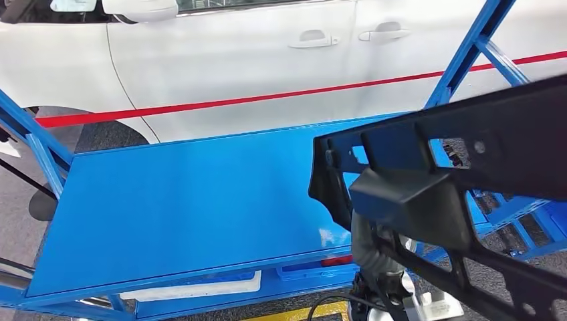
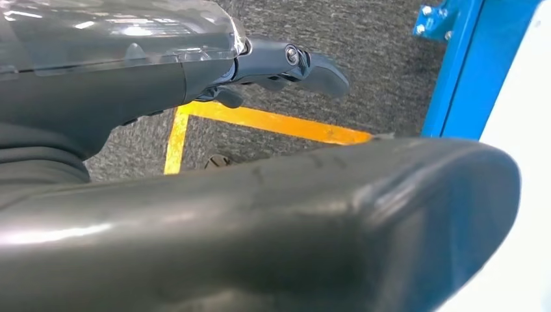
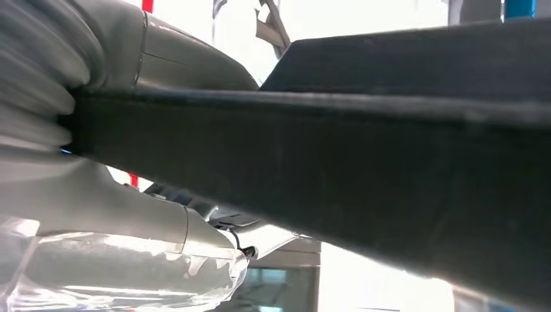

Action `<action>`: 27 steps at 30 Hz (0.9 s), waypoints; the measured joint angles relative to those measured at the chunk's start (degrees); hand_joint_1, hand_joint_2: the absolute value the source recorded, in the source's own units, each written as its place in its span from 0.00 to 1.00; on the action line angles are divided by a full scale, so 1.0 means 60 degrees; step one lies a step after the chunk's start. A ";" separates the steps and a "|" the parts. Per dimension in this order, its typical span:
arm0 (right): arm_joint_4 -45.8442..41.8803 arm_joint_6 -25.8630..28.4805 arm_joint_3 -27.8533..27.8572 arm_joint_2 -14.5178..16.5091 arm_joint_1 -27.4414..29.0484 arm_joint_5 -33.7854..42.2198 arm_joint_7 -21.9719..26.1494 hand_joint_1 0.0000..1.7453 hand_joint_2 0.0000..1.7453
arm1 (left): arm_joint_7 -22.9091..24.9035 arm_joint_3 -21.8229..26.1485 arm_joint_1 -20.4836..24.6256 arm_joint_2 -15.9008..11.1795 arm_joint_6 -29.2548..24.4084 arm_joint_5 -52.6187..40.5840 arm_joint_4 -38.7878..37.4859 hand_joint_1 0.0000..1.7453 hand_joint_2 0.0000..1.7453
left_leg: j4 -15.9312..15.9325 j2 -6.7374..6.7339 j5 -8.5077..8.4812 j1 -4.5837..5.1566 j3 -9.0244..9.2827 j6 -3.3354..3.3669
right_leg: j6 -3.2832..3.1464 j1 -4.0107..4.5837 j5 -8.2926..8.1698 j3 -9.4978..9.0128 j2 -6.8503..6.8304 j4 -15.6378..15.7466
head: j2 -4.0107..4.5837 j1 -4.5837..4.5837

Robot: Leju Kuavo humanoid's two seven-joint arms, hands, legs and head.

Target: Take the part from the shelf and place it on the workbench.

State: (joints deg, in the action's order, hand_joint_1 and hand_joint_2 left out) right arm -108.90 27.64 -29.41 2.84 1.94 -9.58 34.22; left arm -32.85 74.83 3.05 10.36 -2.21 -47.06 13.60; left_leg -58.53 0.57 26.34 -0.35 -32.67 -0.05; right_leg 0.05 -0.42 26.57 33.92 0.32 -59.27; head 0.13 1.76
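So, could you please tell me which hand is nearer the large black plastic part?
Right: the right hand grips the large black plastic part; the left hand hangs over grey floor.

part: black moulded plastic, matt with a fine grain, duller along the edge gripped by the right hand
workbench: blue painted metal top, smooth, soft satin sheen
car door: white glossy paint behind a red belt
floor: dark grey carpet, rough, yellow tape just beyond the left hand's fingers
left hand: dark smooth plastic under a clear glossy film
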 joint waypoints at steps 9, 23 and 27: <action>-0.0129 -0.0533 0.0365 -0.0153 0.1668 0.0020 0.0400 1.00 1.00 | 0.0103 0.0301 -0.0011 0.0003 -0.0088 0.0076 0.0081 0.00 0.00 | -0.2002 -0.0042 0.1514 -0.0024 -0.0220 -0.0093 | -0.0301 0.0081 -0.0400 0.0447 -0.0109 0.0031 | -0.0001 0.0022; -0.0070 -0.0737 0.0933 -0.0185 0.2422 -0.0397 0.0099 1.00 1.00 | 0.0154 0.0417 0.0053 0.0080 -0.0170 0.0054 0.0187 0.00 0.00 | 0.0441 -0.0204 -0.0170 0.0069 0.0241 0.0344 | 0.0366 -0.0116 0.1159 0.0982 -0.0062 -0.2459 | -0.0003 0.0005; -0.0073 -0.0897 0.1059 -0.0181 0.2478 -0.0330 0.0083 1.00 1.00 | 0.0200 0.0442 0.0060 0.0078 -0.0174 0.0015 0.0204 0.00 0.00 | 0.0113 -0.0196 -0.0385 0.0020 -0.0312 0.0154 | 0.0416 -0.0196 0.0598 -0.0704 -0.0043 -0.0523 | -0.0003 0.0009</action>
State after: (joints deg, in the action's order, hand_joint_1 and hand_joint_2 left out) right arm -109.34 22.26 -23.06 1.75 16.81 -11.56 34.71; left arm -31.65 77.48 3.40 10.83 -3.26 -46.98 14.82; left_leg -57.85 -0.61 24.04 -0.23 -34.54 0.87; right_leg 2.55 -1.60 30.15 29.70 0.07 -62.41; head 0.11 1.82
